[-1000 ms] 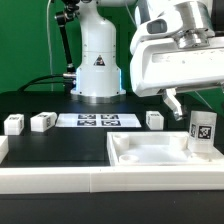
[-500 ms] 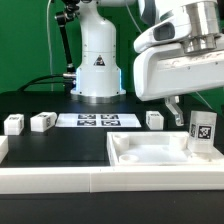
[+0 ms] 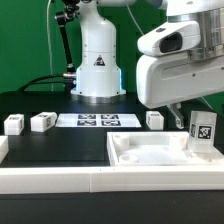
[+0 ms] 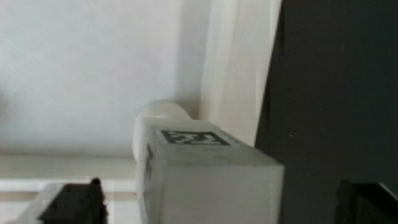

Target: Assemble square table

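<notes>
- The gripper (image 4: 217, 203) is hanging wide open over the slab (image 3: 140, 152), gripping nothing.
- The upright leg (image 3: 203, 132) is standing at the slab's near corner on the exterior view's right, long axis vertical.
- That leg is sitting below the gripper, lined up between its spread fingers (image 4: 71, 203) in the wrist view, so a grasp is probably needing only the fingers to close.
- Three more legs (image 3: 42, 122) are waiting on the bench (image 3: 60, 145) beside the marker board (image 3: 95, 120).

The marker board (image 3: 97, 120) lies flat on the black table (image 3: 60, 148), near the centre of the exterior view, slightly toward 8 o'clock. A long white border wall (image 3: 60, 180) runs along the table's edge at 6 o'clock. A green backdrop (image 3: 25, 45) fills 10 o'clock.
</notes>
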Available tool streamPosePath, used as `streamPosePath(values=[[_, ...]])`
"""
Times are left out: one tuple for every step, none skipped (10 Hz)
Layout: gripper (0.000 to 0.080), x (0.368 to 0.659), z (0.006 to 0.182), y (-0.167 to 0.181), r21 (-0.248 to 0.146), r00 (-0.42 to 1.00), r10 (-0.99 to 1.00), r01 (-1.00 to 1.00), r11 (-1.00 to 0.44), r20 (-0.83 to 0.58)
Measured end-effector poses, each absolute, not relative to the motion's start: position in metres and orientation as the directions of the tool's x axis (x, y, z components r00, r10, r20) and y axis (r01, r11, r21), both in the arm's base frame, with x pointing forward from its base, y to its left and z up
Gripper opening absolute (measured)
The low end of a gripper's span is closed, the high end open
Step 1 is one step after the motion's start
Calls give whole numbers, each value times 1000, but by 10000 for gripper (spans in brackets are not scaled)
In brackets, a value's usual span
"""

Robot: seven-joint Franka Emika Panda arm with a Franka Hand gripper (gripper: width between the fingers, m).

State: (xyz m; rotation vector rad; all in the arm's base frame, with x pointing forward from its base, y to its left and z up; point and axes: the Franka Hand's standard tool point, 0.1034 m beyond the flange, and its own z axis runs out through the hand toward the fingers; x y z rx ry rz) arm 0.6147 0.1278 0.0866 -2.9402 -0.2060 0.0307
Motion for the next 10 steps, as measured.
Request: streamPosePath(values=[[649,615,86,128,-194,990,140,136,-972,-7],[649,617,86,127,-191,991,134,133,-973,8],[649,620,86,125,-186,991,127,131,-974,30],[649,622,88,127,-180,992,110,119,-977,59],[649,622,89,129,-178,991,112,123,-976,67],[649,622,89,131,-177,991,116,127,-976,69],[649,621,88,130,-176,989,131,142,-974,71],[649,622,88,129,-176,988,138,148,-973,72],[520,622,88,128,-176,988,136,146,-973,72],[520,622,88,128,-176,988,135,146,-973,72]])
